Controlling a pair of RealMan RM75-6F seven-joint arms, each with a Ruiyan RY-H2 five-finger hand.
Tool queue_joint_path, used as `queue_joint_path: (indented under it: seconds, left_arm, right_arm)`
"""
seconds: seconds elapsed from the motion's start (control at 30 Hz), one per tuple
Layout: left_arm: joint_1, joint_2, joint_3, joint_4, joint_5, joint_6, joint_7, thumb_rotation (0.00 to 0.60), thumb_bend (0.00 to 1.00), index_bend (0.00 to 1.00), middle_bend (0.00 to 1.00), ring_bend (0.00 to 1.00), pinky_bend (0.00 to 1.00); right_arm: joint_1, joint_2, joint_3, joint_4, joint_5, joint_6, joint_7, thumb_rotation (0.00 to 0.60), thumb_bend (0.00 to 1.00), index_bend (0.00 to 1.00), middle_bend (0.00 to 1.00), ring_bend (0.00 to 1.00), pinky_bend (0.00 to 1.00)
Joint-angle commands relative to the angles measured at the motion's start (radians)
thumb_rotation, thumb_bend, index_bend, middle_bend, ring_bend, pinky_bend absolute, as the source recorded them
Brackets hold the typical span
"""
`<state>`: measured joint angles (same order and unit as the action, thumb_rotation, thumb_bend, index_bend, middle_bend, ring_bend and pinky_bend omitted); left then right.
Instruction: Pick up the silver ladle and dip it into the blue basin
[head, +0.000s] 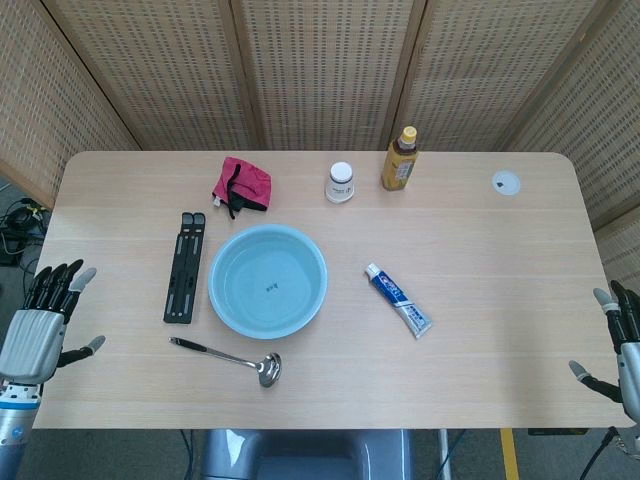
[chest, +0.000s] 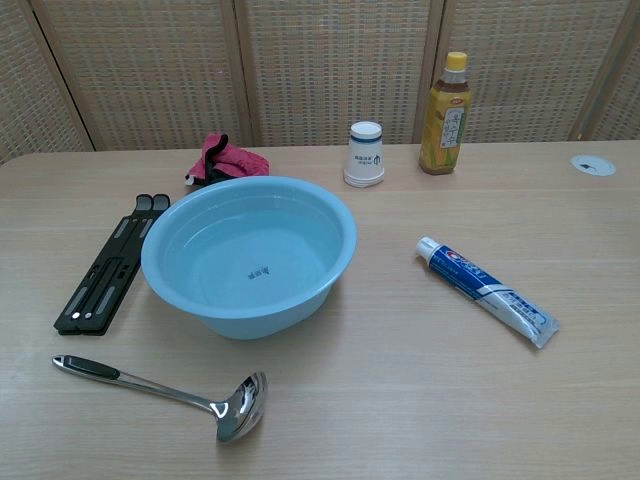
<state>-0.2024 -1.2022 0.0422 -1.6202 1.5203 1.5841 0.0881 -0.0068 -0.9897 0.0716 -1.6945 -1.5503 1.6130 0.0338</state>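
Note:
The silver ladle (head: 228, 357) (chest: 165, 391) lies flat on the table just in front of the blue basin (head: 267, 280) (chest: 249, 254), its black-tipped handle to the left and its bowl to the right. The basin stands upright and holds nothing. My left hand (head: 45, 320) hovers at the table's left front edge, fingers spread and holding nothing, well left of the ladle handle. My right hand (head: 617, 345) shows at the right front edge, fingers apart and empty. Neither hand appears in the chest view.
A black folding stand (head: 185, 266) lies left of the basin. Behind it are a pink cloth (head: 244, 185), a small white jar (head: 341, 182) and a tea bottle (head: 400, 159). A toothpaste tube (head: 398, 299) lies right of the basin.

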Motion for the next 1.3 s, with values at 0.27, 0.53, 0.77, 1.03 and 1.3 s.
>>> queue_joint_path:
  seconds: [0.27,0.53,0.77,1.03,1.3]
  left_arm:
    - [0.005,0.017,0.002,-0.041,-0.021,-0.079,0.057,0.6,0.0,0.0,0.0,0.0,0.0]
    - [-0.076,-0.059,0.032,0.022,0.035,-0.26,0.166,0.6,0.0,0.06,0.76,0.8,0.83]
    - [-0.119,-0.119,0.045,0.075,0.022,-0.383,0.216,0.6,0.0,0.28,0.94,0.94,1.0]
    - [-0.16,-0.19,0.028,0.122,-0.006,-0.469,0.231,0.6,0.09,0.37,0.95,0.94,1.0]
    - [-0.192,-0.272,0.009,0.17,-0.03,-0.522,0.248,0.6,0.28,0.42,0.94,0.94,1.0]
  right_arm:
    - [-0.004,0.002,0.003,0.002,-0.002,0.01,0.015,0.6,0.0,0.0,0.0,0.0,0.0]
    - [0.001,0.0,0.004,0.003,0.0,-0.002,0.01,0.6,0.0,0.0,0.0,0.0,0.0]
    - [0.005,-0.002,0.006,0.006,0.008,-0.012,0.01,0.6,0.0,0.0,0.0,0.0,0.0]
    - [0.009,-0.003,0.006,0.008,0.012,-0.023,0.008,0.6,0.0,0.0,0.0,0.0,0.0]
    - [0.01,-0.004,0.004,0.008,0.01,-0.025,0.008,0.6,0.0,0.0,0.0,0.0,0.0]
